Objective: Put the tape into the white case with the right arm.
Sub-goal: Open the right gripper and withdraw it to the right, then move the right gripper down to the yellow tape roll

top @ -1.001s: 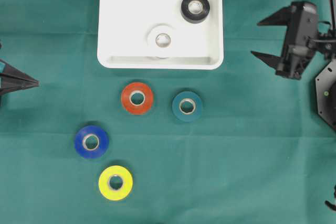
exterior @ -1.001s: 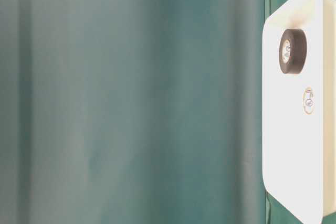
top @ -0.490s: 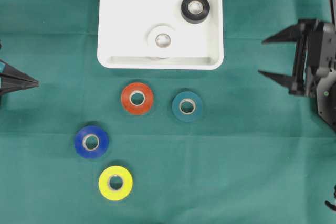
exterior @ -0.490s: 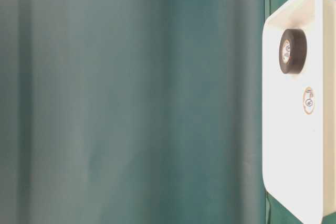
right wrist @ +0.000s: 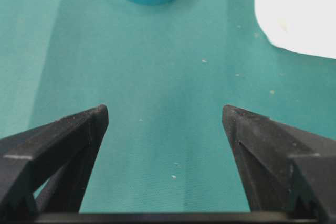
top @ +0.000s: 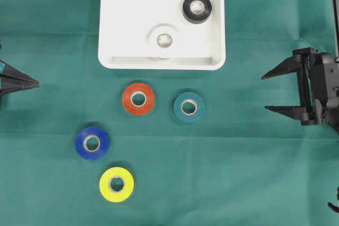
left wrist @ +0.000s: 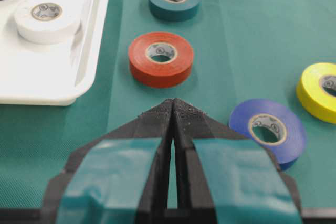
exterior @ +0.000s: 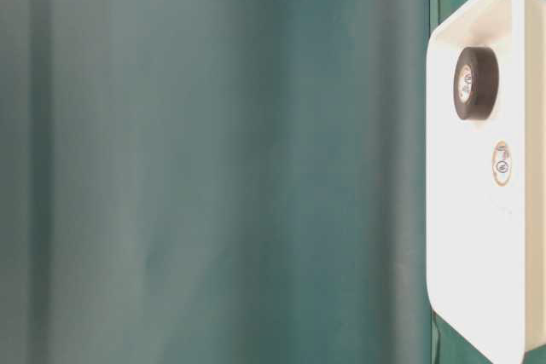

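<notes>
Tabletop [top: 254,173] covered in plain dark green cloth. White case [top: 122,3], no pattern. Inside it: black tape roll [top: 197,8] and white tape roll [top: 164,39], both with pale cores. On the cloth: red-orange roll [top: 138,99], teal roll [top: 188,107], blue roll [top: 92,143], yellow roll [top: 116,184]. Right gripper [top: 267,92] all black. Left gripper [left wrist: 173,113] black with cyan bands.

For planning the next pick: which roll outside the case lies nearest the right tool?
The teal roll: it lies rightmost of the four on the cloth, nearest the right tool.
</notes>
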